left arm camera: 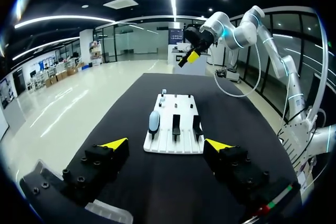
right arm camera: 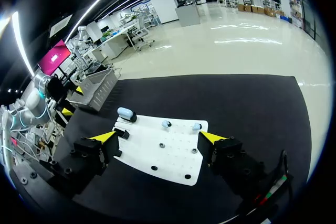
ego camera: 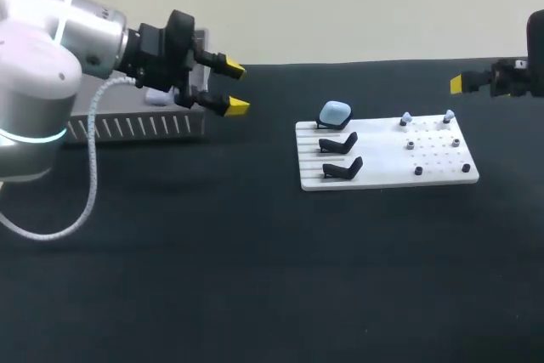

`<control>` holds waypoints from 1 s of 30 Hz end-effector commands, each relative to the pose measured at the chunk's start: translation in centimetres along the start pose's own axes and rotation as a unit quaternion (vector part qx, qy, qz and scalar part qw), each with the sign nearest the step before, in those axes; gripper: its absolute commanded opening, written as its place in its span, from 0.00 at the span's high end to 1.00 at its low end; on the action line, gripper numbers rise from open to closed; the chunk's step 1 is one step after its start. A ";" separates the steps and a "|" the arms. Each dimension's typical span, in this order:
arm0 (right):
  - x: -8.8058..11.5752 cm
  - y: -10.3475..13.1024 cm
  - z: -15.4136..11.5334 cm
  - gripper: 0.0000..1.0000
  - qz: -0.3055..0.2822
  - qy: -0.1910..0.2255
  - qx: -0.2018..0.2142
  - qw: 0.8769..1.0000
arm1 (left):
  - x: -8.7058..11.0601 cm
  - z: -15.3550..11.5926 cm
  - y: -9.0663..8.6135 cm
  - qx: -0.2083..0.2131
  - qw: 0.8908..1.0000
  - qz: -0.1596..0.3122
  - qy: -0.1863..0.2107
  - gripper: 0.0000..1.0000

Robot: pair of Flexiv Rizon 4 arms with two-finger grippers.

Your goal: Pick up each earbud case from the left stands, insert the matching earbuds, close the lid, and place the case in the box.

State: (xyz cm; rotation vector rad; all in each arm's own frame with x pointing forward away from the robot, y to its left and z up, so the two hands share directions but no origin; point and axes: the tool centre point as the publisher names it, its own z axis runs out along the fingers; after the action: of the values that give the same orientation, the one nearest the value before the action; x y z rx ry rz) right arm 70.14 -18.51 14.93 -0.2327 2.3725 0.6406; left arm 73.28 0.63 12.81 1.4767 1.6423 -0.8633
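1 earbud case (ego camera: 335, 113) on the board: pale blue, rounded pebble shape, smooth, looks closed. It sits on the rear-most of three black stands at the left end of the white board (ego camera: 387, 178). The other two stands (ego camera: 338, 144) and (ego camera: 342, 169) are bare, in a row in front of it.

Two pale-blue earbuds (ego camera: 406, 118) and (ego camera: 448, 116) stand upright along the far edge of the board's right half. Same colour as the case. Four small dark studs (ego camera: 410, 144) are spread over the dotted area in front of them.

Left claw (ego camera: 233, 86): released, nothing in it, raised off the black desk (ego camera: 212, 252) beside the right end of the grey slotted box (ego camera: 136, 127). Well apart from the board. There's a pale shape inside the box, mostly hidden by the arm; can't tell what it is.

Right claw (right arm camera: 158, 137): fingers spread, gripping nothing, held high off the board's right end. In its wrist view the board lies ahead of it, with the case at the far end.
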 end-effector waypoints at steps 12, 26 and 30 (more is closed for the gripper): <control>0.0 0.0 0.0 0.00 0.000 0.000 0.000 1.000 | 0.0 4.7 0.8 0.033 0.999 0.004 0.002 0.00; 0.0 0.0 0.0 0.00 0.000 0.000 0.000 1.000 | 0.3 8.6 1.8 0.065 0.998 0.019 0.002 0.00; 0.0 0.0 0.0 0.00 0.000 0.000 0.000 1.000 | 0.9 9.6 2.0 0.069 0.997 0.021 -0.001 0.00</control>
State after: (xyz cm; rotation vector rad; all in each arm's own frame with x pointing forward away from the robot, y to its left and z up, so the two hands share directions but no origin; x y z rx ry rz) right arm 70.14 -18.51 14.93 -0.2327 2.3725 0.6406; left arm 75.21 -6.46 8.18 1.5832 1.5835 -0.9460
